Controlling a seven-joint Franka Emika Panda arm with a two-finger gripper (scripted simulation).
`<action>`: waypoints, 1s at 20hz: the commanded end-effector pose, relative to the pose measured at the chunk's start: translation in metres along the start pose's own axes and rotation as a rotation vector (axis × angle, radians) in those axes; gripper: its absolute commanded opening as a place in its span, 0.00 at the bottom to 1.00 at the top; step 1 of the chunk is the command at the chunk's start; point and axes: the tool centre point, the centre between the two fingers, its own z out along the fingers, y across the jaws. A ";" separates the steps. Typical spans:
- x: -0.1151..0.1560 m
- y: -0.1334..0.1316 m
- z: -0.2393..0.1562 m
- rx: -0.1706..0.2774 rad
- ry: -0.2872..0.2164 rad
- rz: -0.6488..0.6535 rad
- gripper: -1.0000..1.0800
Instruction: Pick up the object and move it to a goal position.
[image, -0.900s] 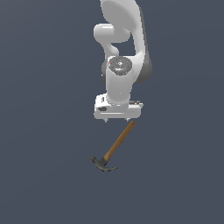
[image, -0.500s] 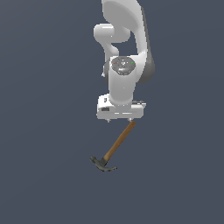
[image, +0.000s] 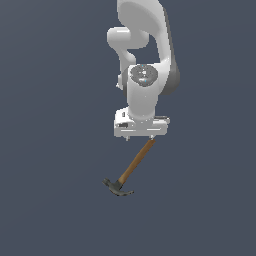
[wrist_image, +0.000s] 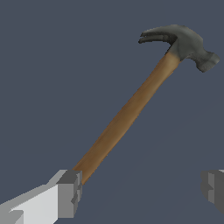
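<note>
Hovering over the hammer (image: 131, 170), my gripper (image: 142, 138) has its fingers spread wide apart; the wrist view shows one fingertip (wrist_image: 70, 192) beside the butt of the brown handle and the other far off at the frame's right edge, nothing clamped. The hammer lies in the lower centre of the exterior view, dark head toward the lower left. By my reckoning the approach is still under way; grasping, lifting and carrying to the goal remain.

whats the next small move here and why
Probably move and turn the open gripper to line up with the handle: the fingers stand wide apart, one beside the hammer handle, the other well clear, so nothing is gripped yet.
</note>
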 end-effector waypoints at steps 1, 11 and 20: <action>0.001 0.000 0.001 0.000 0.000 0.014 0.96; 0.015 0.000 0.016 0.001 0.003 0.165 0.96; 0.036 0.001 0.041 -0.003 0.009 0.401 0.96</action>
